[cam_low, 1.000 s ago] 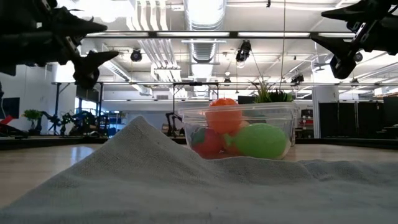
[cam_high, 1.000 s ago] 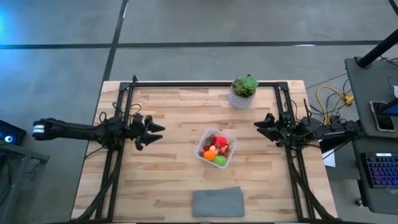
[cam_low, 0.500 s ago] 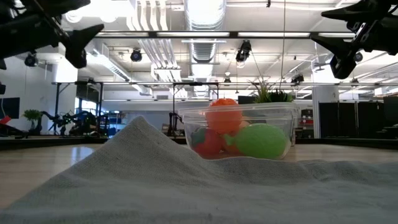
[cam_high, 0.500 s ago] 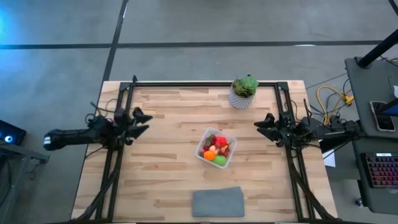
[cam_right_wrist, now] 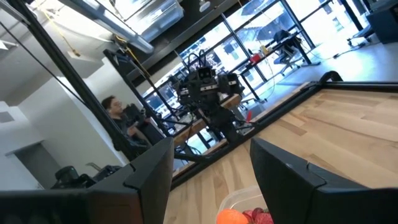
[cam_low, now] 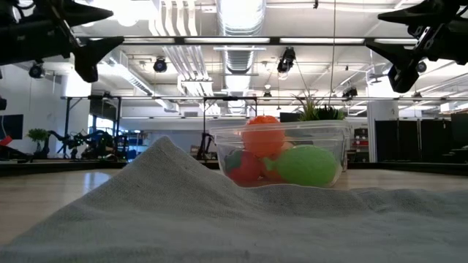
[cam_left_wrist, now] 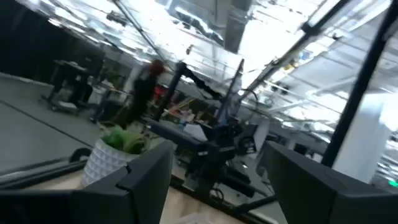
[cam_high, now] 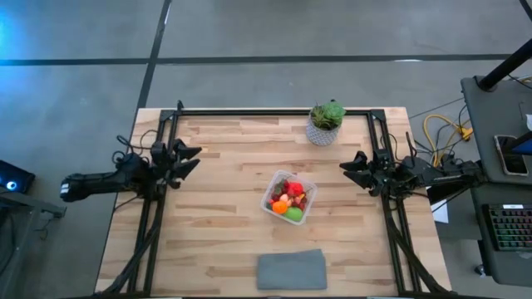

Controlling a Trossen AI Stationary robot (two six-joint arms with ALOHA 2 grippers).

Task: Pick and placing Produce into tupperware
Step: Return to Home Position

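Left tool (cam_high: pixel 194 158) and right tool (cam_high: pixel 349 163): both spread apart, raised at opposite bench (cam_high: pixel 224 218) sides.
Produce (cam_high: pixel 292 193) sits in clear tub (cam_high: pixel 268 200), mid-bench between them.

In the low view, the base of the tupperware (cam_low: pixel 292 131) is hidden behind the grey cloth (cam_low: pixel 183 212). In the right wrist view only one corner is shown, the remainder being cut off. Individual produce (cam_high: pixel 289 199) pieces cannot be counted from above.
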